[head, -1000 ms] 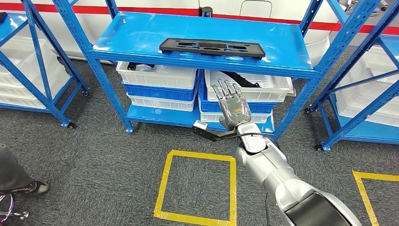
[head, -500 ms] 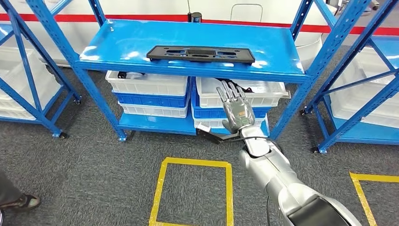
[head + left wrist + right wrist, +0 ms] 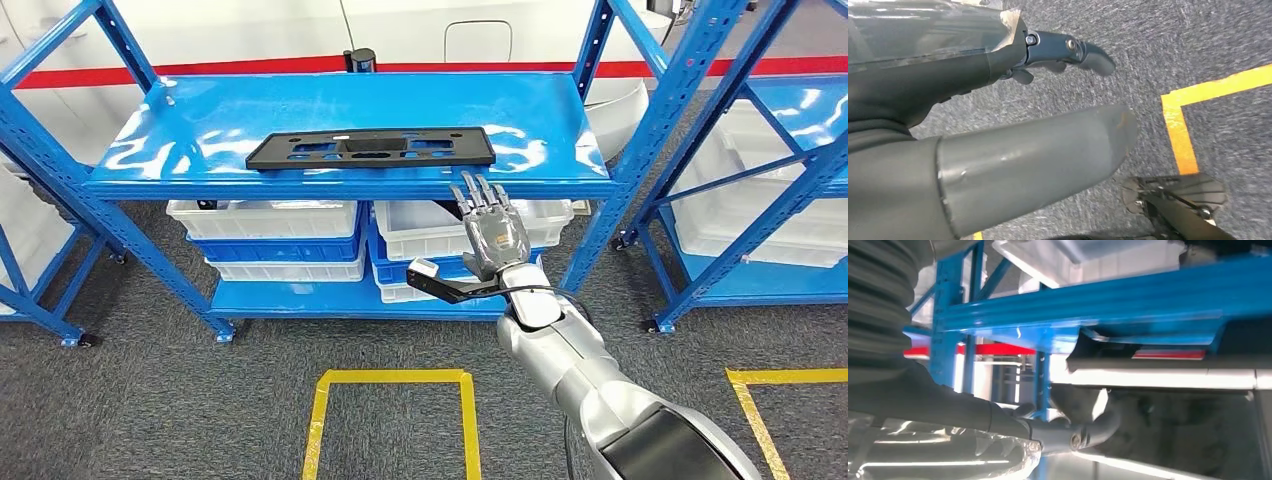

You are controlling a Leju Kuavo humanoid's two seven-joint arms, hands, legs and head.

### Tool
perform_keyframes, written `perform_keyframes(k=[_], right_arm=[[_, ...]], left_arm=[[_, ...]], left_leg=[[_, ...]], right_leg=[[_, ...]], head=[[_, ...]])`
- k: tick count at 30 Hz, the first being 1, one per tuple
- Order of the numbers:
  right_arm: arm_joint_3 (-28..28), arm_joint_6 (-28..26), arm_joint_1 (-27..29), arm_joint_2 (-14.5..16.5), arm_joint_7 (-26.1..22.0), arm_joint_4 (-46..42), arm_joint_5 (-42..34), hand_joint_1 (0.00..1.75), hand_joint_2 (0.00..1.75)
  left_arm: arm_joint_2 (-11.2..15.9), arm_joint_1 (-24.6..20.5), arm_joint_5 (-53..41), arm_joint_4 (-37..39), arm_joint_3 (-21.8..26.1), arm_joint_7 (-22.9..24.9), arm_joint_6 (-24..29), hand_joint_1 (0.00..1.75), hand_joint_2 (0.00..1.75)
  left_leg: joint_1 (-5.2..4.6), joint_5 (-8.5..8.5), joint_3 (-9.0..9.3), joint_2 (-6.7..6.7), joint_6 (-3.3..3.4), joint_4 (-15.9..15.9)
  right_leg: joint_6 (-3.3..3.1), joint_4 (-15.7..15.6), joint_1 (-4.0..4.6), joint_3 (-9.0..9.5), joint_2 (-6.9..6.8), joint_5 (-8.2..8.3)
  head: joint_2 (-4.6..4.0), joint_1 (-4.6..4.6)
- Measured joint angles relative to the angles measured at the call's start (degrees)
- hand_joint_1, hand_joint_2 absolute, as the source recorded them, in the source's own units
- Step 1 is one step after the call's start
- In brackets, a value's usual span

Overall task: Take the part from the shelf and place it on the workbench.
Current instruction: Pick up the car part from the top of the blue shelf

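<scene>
The part (image 3: 370, 147) is a long flat black plate with cut-outs, lying near the front edge of the blue shelf's (image 3: 560, 110) upper board. My right hand (image 3: 493, 236) is raised in front of the shelf, its fingers straight and apart and pointing up. Its fingertips reach the board's front edge, in front of the part's right end, and it holds nothing. In the right wrist view the same hand (image 3: 998, 422) sits by the blue shelf edge (image 3: 1098, 305). My left hand (image 3: 998, 100) hangs over grey carpet with nothing in it.
White and blue bins (image 3: 262, 230) are stacked under the upper board on the lower board. More blue racks stand at the right (image 3: 790, 110) and the left (image 3: 40, 150). A yellow taped square (image 3: 390, 378) marks the carpet in front of me.
The whole picture has shifted, so the camera has moved and the shelf now sits nearer and lower. My right hand's fingertips now reach the upper board's front edge. The person's foot has gone from view.
</scene>
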Motion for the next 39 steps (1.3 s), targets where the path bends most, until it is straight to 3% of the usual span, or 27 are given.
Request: perform_keyframes(k=[3,5,8,9,10,11,12,13,15,17,19,21,23,24,25,26,27,29,30,33,39], right_arm=[[-0.1,0.0,-0.5,0.2,0.0,0.0,0.1,0.0,1.75],[-0.2,-0.1,-1.0,0.1,0.0,0.0,0.1,0.0,1.75],[-0.2,-0.1,-0.7,-0.3,0.0,0.1,0.2,0.0,1.75],[-0.2,-0.1,-0.5,-0.5,0.0,0.2,0.2,0.0,1.75],[-0.2,-0.1,-0.3,-0.6,0.0,0.2,0.3,0.0,1.75],[-0.2,-0.1,-0.2,-0.7,0.0,0.2,0.3,0.0,1.75],[-0.3,-0.1,-0.2,-0.7,0.0,0.2,0.4,0.0,1.75],[-0.3,-0.1,-0.2,-0.8,0.0,0.3,0.4,0.0,1.75],[-0.3,-0.1,-0.3,-0.8,0.0,0.3,0.4,0.0,1.75],[-0.4,-0.1,-0.5,-0.8,0.0,0.3,0.5,0.0,1.75],[-0.4,-0.1,-0.7,-0.8,0.0,0.3,0.5,0.0,1.75],[-0.4,-0.1,-1.0,-0.6,0.0,0.3,0.5,0.0,1.75],[-0.4,-0.1,-1.0,-0.5,0.0,0.3,0.5,0.0,1.75],[-0.4,-0.1,-1.0,-0.5,0.0,0.3,0.5,0.0,1.75],[-0.4,-0.1,-1.0,-0.5,0.0,0.4,0.5,0.0,1.75],[-0.4,-0.1,-1.0,-0.5,0.0,0.4,0.5,0.0,1.75],[-0.4,-0.1,-1.0,-0.5,0.0,0.4,0.5,0.0,1.75],[-0.5,-0.1,-1.1,-0.5,0.0,0.4,0.5,0.0,1.75],[-0.5,-0.1,-1.2,-0.5,0.0,0.4,0.5,0.0,1.75],[-0.5,-0.1,-1.3,-0.6,0.0,0.4,0.5,0.0,1.75],[-0.6,-1.0,-1.3,-0.2,-2.0,0.0,0.0,0.0,1.75]], left_arm=[[-0.1,-0.4,0.0,0.0,0.0,-0.1,0.0,0.0,0.0],[-0.2,-0.7,0.0,0.0,0.0,-0.2,0.1,0.0,0.0],[-0.3,-0.8,0.0,0.0,0.0,-0.2,0.0,0.0,0.0],[-0.3,-0.7,0.0,0.0,0.0,-0.2,0.0,0.0,0.0],[-0.4,-0.7,0.0,0.0,0.0,-0.2,0.0,0.0,0.0],[-0.4,-0.7,0.1,0.0,0.0,-0.2,0.0,0.0,0.0],[-0.4,-0.6,0.1,0.0,0.0,-0.2,0.0,0.0,0.0],[-0.4,-0.6,0.1,0.0,0.0,-0.2,0.0,0.0,0.0],[-0.4,-0.6,0.1,0.0,0.1,-0.2,0.1,0.0,0.0],[-0.5,-0.7,0.1,0.0,0.1,-0.2,0.1,0.0,0.0],[-0.5,-0.7,0.1,0.0,0.1,-0.2,0.1,0.0,0.0],[-0.4,-0.7,0.2,0.0,0.2,-0.2,0.1,0.0,0.0],[-0.5,-0.7,0.2,0.0,0.3,-0.3,0.1,0.0,0.0],[-0.5,-0.7,0.2,0.0,0.4,-0.3,0.2,0.0,0.0],[-0.5,-0.7,0.3,0.0,0.4,-0.3,0.2,0.0,0.0],[-0.5,-0.7,0.4,0.0,0.5,-0.3,0.2,0.0,0.0],[-0.4,-0.7,0.4,0.0,0.6,-0.3,0.2,0.0,0.0],[-0.4,-0.8,0.5,0.0,0.6,-0.3,0.2,0.0,0.0],[-0.5,-0.8,0.5,0.0,0.7,-0.3,0.3,0.0,0.0],[-0.6,-0.9,0.6,0.0,0.7,-0.3,0.3,0.0,0.0],[-0.6,-0.9,0.9,0.0,0.7,-0.3,0.3,0.0,0.0]], left_leg=[[-0.11,-0.01,1.35,0.11,0.42,-1.0],[0.21,-0.39,2.83,0.2,0.77,-2.5],[0.3,-1.59,4.34,0.17,0.92,-3.1],[0.31,-2.06,4.79,0.11,0.82,-3.1],[0.32,-2.5,5.3,0.04,0.7,-3.1],[0.35,-2.97,5.87,-0.02,0.53,-3.1],[0.38,-3.44,6.4,-0.05,0.32,-3.0],[0.28,-3.95,6.83,-0.11,0.02,-2.9],[0.17,-4.68,7.26,-0.23,-0.56,-2.6],[0.31,-5.05,7.39,-0.25,-1.08,-2.5],[0.56,-5.89,7.08,0.01,-1.75,-1.7],[0.89,-8.58,4.65,0.52,-2.6,3.4],[1.25,-11.5,0.48,0.89,-3.29,11.3],[1.41,-11.73,-0.98,0.97,-3.48,13.4],[1.56,-10.91,-1.51,1.02,-3.58,13.5],[1.71,-9.09,-0.84,1.06,-3.6,11.4],[1.82,-6.76,0.81,1.1,-3.55,7.6],[1.73,-3.99,4.44,1.15,-3.3,0.5],[1.67,-3.55,5.5,1.15,-3.19,-1.5],[1.21,-3.56,6.0,0.95,-3.02,-2.3],[0.33,-3.73,5.98,0.75,-1.89,-2.2]], right_leg=[[0.91,-1.0,0.2,0.84,0.01,-1.1],[1.17,2.0,0.26,-0.57,-0.62,-2.33],[1.62,13.2,0.06,-8.54,-1.01,-4.9],[2.05,15.0,-0.03,-10.67,-1.04,-4.56],[2.67,14.5,-0.16,-11.74,-1.08,-3.12],[3.4,11.9,-0.32,-11.73,-1.15,-0.72],[4.04,7.8,-0.48,-10.95,-1.28,2.22],[4.25,4.0,-0.55,-9.89,-1.45,4.83],[3.36,-0.1,-0.55,-8.49,-1.7,7.54],[1.86,-0.3,-0.45,-8.19,-1.7,7.62],[0.9,-0.6,-0.69,-7.76,-1.65,7.55],[0.05,-0.8,-0.99,-7.14,-1.67,7.33],[-0.49,-0.8,-0.98,-6.77,-1.72,7.02],[-0.55,-0.8,-0.97,-6.64,-1.72,6.9],[-0.53,-0.8,-0.98,-6.49,-1.69,6.76],[-0.42,-0.8,-1.01,-6.26,-1.64,6.58],[-0.25,-0.8,-1.04,-5.95,-1.58,6.37],[0.31,-0.8,-0.77,-5.49,-1.48,5.88],[0.45,-0.7,-0.45,-5.41,-1.47,5.65],[0.51,-0.5,0.18,-5.42,-1.52,5.35],[1.09,-1.0,-0.13,-5.21,-1.76,5.49]], head=[[0.0,0.04],[0.0,0.24],[0.0,0.66],[0.0,0.74],[0.0,0.86],[0.0,0.94],[0.0,1.03],[0.0,1.1],[0.0,1.09],[0.0,0.98],[0.0,0.9],[0.0,0.41],[0.0,-0.08],[0.0,-0.12],[0.0,-0.18],[0.0,-0.26],[0.0,-0.34],[0.0,-0.51],[0.0,-0.46],[0.0,0.16],[0.0,0.51]])
